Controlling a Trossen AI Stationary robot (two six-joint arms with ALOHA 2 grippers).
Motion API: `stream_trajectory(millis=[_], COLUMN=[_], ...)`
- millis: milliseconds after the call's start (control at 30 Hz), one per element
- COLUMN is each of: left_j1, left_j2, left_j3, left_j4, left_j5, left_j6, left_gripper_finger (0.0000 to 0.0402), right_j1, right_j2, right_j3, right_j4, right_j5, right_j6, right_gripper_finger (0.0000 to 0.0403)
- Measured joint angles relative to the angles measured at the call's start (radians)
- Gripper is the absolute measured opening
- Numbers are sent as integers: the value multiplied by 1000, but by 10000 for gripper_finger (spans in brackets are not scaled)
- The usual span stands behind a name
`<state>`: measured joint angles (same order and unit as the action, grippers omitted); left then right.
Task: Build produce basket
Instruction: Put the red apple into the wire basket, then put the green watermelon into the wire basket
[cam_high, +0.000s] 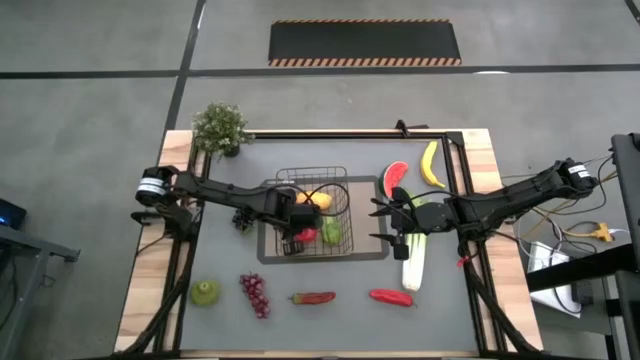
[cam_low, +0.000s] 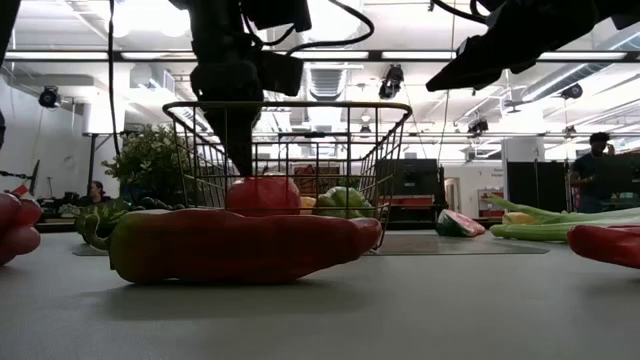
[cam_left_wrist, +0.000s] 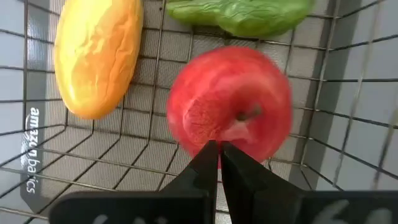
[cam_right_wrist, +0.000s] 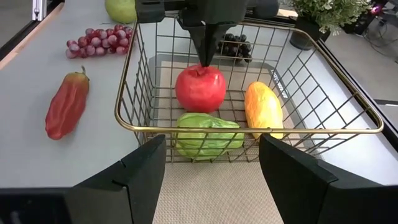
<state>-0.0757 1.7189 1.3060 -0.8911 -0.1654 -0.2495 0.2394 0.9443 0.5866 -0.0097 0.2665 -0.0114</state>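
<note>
The wire basket (cam_high: 313, 210) stands on a grey mat at the table's middle. In it lie a red apple (cam_right_wrist: 200, 88), a yellow-orange piece (cam_right_wrist: 263, 111) and a green piece (cam_right_wrist: 205, 137). My left gripper (cam_left_wrist: 219, 149) reaches down into the basket, shut, its tips at the apple's top. My right gripper (cam_right_wrist: 211, 180) hovers open just right of the basket, holding nothing. On the table outside lie a watermelon slice (cam_high: 396, 177), a banana (cam_high: 431, 165), a leek (cam_high: 414, 258), two red peppers (cam_high: 313, 297) (cam_high: 390, 296), grapes (cam_high: 254, 293) and a pear (cam_high: 205, 292). My left gripper meets the apple's upper surface (cam_left_wrist: 214, 134) with its shut fingertips, beside the stem dimple; the stem (cam_left_wrist: 249, 115) is not between them. The fingers come steeply from above. The apple sits on the basket's floor.
A potted plant (cam_high: 221, 127) stands at the far left corner. Dark grapes (cam_high: 241, 220) lie left of the basket under the left arm. The basket's walls (cam_right_wrist: 249, 129) rise around the left gripper. Bare table shows along the near edge.
</note>
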Motion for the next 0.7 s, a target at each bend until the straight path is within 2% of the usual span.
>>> stream_trajectory(millis=[500,700], left_j1=[0,-14], left_j2=[-25,-102], left_j3=[4,1], left_j4=[10,57], left_j5=[-5,-76], left_j6=[-6,5], left_gripper_finger=[1,1], right_j1=[0,-1], right_j2=[0,0], right_j3=[0,0], right_j4=[1,3], right_j5=[21,24], right_j6=[0,7], right_gripper_finger=[240,240])
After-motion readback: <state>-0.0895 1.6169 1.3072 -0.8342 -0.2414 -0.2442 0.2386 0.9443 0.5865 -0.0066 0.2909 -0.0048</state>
